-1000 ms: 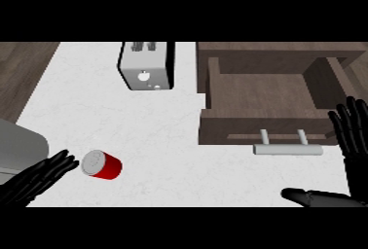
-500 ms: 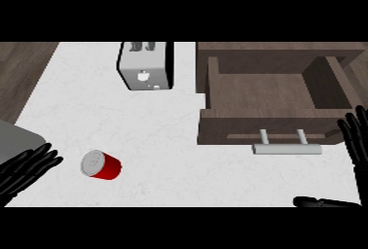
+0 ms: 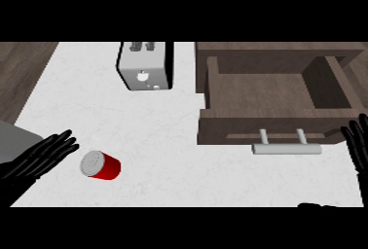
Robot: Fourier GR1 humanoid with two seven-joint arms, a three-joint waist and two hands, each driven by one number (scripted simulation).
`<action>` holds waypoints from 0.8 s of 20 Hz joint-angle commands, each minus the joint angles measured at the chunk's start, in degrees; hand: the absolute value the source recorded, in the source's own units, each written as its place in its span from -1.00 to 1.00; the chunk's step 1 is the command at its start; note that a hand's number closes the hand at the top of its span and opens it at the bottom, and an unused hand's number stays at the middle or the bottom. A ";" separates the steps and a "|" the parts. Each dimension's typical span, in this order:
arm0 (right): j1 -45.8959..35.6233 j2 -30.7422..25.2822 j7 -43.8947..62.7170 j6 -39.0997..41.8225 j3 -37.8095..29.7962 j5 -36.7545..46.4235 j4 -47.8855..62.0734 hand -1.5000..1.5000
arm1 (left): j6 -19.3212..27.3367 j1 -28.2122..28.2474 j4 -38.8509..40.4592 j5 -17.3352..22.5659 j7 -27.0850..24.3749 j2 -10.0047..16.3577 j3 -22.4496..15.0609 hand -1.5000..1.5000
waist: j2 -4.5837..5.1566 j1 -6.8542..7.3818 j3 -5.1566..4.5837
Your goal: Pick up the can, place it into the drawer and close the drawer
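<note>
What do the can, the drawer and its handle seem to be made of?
The can is likely metal: a glossy red wall and a pale grey lid. The drawer looks like dark brown wood with a matte finish and faint grain streaks. The handle is probably metal: a smooth light grey bar on two posts.

Black slim-fingered left robot hand (image 3: 39,158), black right robot hand (image 3: 357,146)

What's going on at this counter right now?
The robot's left hand, fingers open, is just left of the small red can with a silver top, which sits on the white counter. Nothing is gripped yet. The dark wooden drawer stands open to the right. The right hand rests open at the right edge.
</note>
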 commanded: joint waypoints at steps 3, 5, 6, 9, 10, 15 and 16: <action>-0.86 1.48 -1.63 0.06 0.50 2.18 1.95 -1.00 | -0.95 -0.55 2.60 -11.50 -3.65 -7.26 -1.80 -1.00 | -0.01 0.18 -0.01; 4.77 2.13 -5.85 2.54 -0.58 1.33 0.74 -1.00 | -1.42 -2.01 4.28 -7.71 -1.98 -5.86 -0.22 -1.00 | -0.03 -0.02 0.01; 3.51 0.75 1.01 2.15 -2.05 -1.87 -4.38 -1.00 | -7.03 -1.23 9.28 -8.39 -7.69 -3.90 3.37 -1.00 | -0.04 -0.03 -0.02; 1.49 2.80 -0.66 1.27 1.00 2.79 -0.32 -1.00 | -4.92 -3.16 11.02 -11.95 -7.05 -6.54 1.99 -1.00 | 0.00 0.11 -0.01; -0.92 0.98 1.21 1.19 -1.56 0.92 -0.78 -1.00 | -3.52 -6.05 12.71 -18.37 -8.94 -9.18 -0.71 -1.00 | 0.02 0.01 -0.02; 2.70 2.35 -4.95 3.68 -2.36 1.08 2.41 -1.00 | -5.81 -3.09 14.60 -22.00 -14.31 -9.42 1.14 -1.00 | -0.02 0.05 0.00; 0.40 0.87 -4.15 3.92 -3.84 0.01 4.10 -1.00 | -6.05 -5.54 20.76 -26.96 -20.17 -9.72 1.84 -1.00 | 0.02 -0.02 -0.02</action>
